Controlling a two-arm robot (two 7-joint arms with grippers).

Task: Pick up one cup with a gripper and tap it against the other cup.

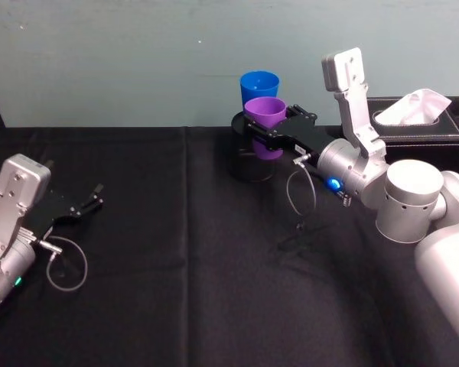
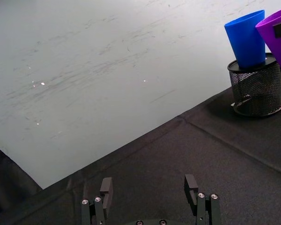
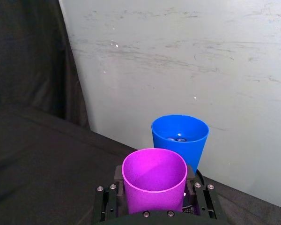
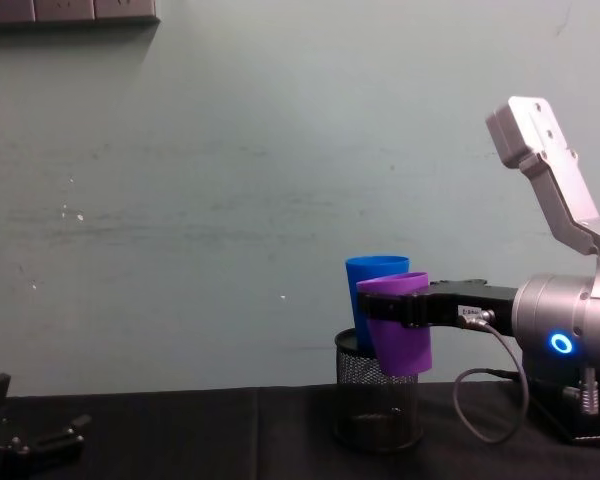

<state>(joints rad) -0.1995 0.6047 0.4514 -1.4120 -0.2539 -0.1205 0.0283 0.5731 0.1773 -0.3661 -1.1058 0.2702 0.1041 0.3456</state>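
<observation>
Near on the left, the left hand (image 1: 92,200) rests open and empty over the tabletop (image 1: 176,290). The right hand (image 1: 269,127) is clamped round the purple cup (image 3: 154,180), which is raised, upright and mouth up. It is just before the blue cup (image 3: 180,136), upright on the mesh holder (image 4: 380,415).

Falling soft and even from overhead, brightening the pale wall (image 1: 122,61) without any hard-edged shadow on it. Sinking into the black cloth (image 1: 183,306), hiding nearly all shadow there, leaving just a faint darker patch beside the mesh holder (image 2: 255,91). Glinting mildly on the silver right arm (image 1: 413,202) and left arm (image 1: 19,187). Glowing blue from the ring (image 4: 561,343) on the right arm, green from a small lamp (image 1: 17,281) on the left. Passing through the purple cup (image 3: 154,180), lighting its inside vividly; gleaming along the rim of the blue cup (image 3: 180,133). Blazing near white on the tissue (image 1: 413,107).
</observation>
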